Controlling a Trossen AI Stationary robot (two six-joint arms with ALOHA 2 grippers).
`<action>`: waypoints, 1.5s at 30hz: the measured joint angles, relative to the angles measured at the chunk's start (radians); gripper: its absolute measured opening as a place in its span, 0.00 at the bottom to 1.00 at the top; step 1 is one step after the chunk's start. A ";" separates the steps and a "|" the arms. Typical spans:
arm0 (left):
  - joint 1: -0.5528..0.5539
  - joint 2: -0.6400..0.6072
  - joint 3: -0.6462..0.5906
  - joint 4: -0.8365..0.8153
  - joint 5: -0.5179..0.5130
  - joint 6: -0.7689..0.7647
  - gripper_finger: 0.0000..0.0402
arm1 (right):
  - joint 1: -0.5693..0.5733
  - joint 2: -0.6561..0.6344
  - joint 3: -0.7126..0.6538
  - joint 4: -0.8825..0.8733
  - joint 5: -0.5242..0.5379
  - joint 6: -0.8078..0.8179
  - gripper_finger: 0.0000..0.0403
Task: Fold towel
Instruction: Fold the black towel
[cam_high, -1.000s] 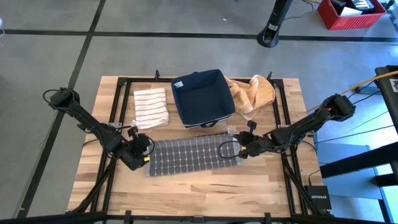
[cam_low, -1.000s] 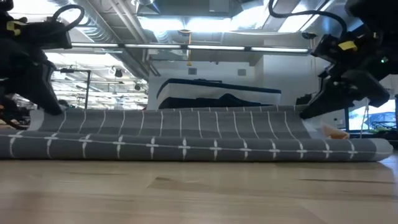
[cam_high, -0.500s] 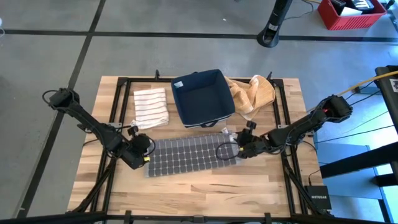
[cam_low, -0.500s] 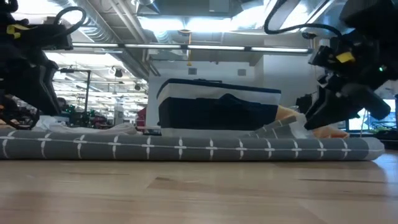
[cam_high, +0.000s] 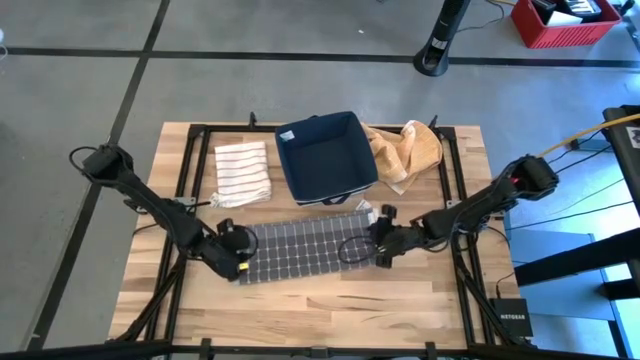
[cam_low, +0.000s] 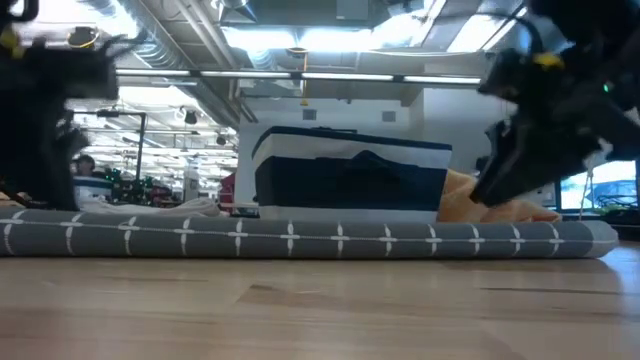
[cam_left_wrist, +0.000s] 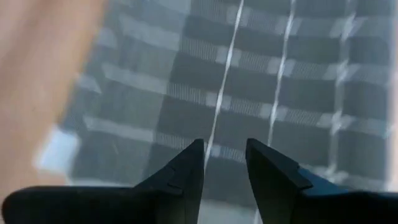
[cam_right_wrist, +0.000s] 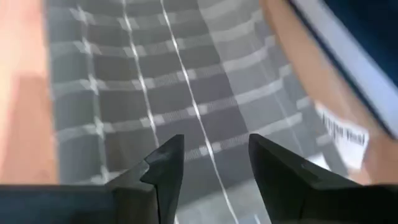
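Both grippers, left (cam_left_wrist: 224, 163) and right (cam_right_wrist: 211, 163), gape empty over the limp towel (cam_high: 300, 252) (pinch its corners).

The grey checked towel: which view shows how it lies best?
The high view: the grey checked towel shows whole, a flat strip between the left gripper and right gripper. The low view gives only its near edge; each wrist view shows just a patch beyond open fingers.
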 joint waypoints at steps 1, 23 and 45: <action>-0.001 0.016 -0.007 -0.001 0.026 -0.020 0.27 | 0.000 0.009 0.000 -0.006 -0.006 0.014 0.45; 0.020 -0.057 0.206 -0.249 0.157 0.040 0.27 | 0.068 0.119 0.279 -0.194 -0.302 0.217 0.44; 0.261 0.397 0.220 0.551 0.024 0.770 0.27 | 0.151 -0.042 -0.108 0.120 -0.104 1.049 0.44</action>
